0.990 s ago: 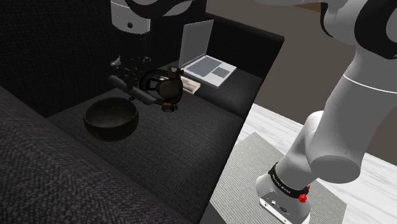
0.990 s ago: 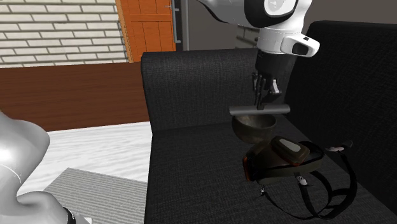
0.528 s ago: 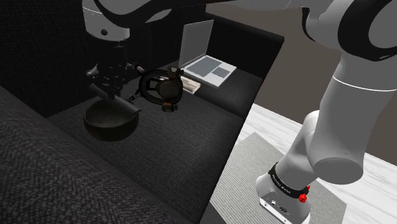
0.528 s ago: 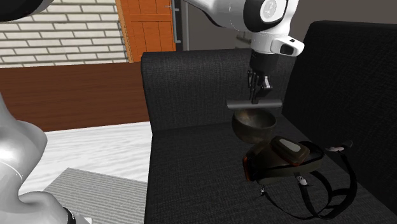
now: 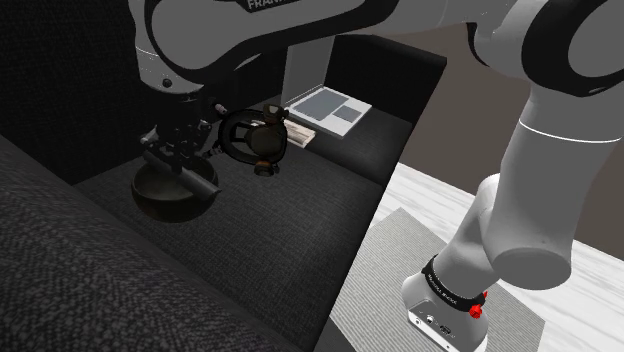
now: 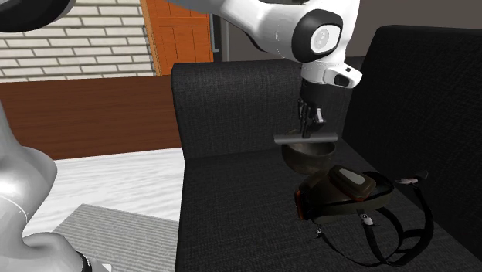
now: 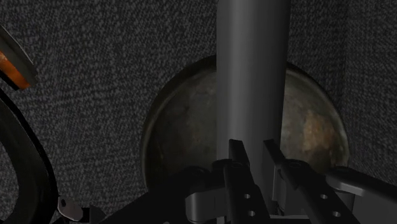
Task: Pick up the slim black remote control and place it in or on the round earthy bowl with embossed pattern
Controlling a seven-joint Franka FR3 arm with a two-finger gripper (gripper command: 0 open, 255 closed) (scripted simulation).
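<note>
The slim dark remote (image 5: 178, 164) (image 6: 307, 137) (image 7: 251, 76) lies level across the mouth of the round brownish bowl (image 5: 175, 195) (image 6: 309, 157) (image 7: 178, 133), right at rim height. I cannot tell whether it touches the rim. My black gripper (image 5: 182, 143) (image 6: 310, 124) (image 7: 257, 167) comes down from above and is shut on the remote's middle, with its fingers (image 7: 239, 170) clasping the remote's sides. The bowl sits on the black sofa seat (image 5: 290, 220), close to the backrest corner.
A dark headset with straps (image 5: 256, 138) (image 6: 347, 193) lies beside the bowl. An open grey laptop (image 5: 322, 98) rests farther along the seat, by some papers (image 5: 300, 134). The sofa's backrest (image 6: 232, 100) rises behind the bowl. A grey rug (image 5: 400, 290) covers the floor beside my stand.
My gripper carried the remote toward the shoulder view's left, over the bowl, and then lowered it to the rim. The grip has stayed shut.
</note>
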